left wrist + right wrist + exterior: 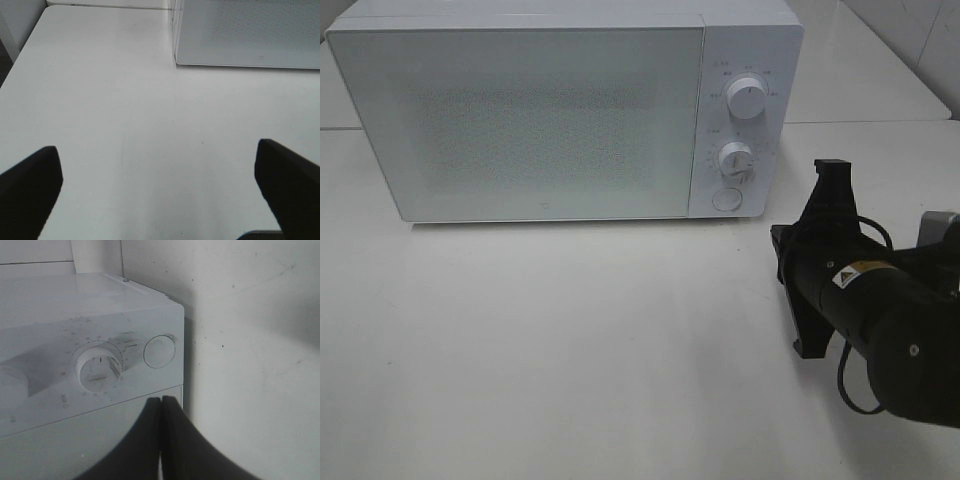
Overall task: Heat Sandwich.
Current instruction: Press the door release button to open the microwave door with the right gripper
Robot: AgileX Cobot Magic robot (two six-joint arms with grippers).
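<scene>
The microwave (pixel 565 60) has a smooth white plastic shell with a glossy dotted door (pixel 520 125), the bench (pixel 570 350) is smooth, faintly shiny white, and the right end effector (pixel 161 402) looks matt black.

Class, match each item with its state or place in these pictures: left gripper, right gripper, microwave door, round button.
1. left gripper
2. right gripper
3. microwave door
4. round button

A. just below the lower dial
B. jaws pressed together
C. closed
D. jaws wide apart, above the table

Pairs: 1-D, 2-B, 3-C, 4-A.
</scene>
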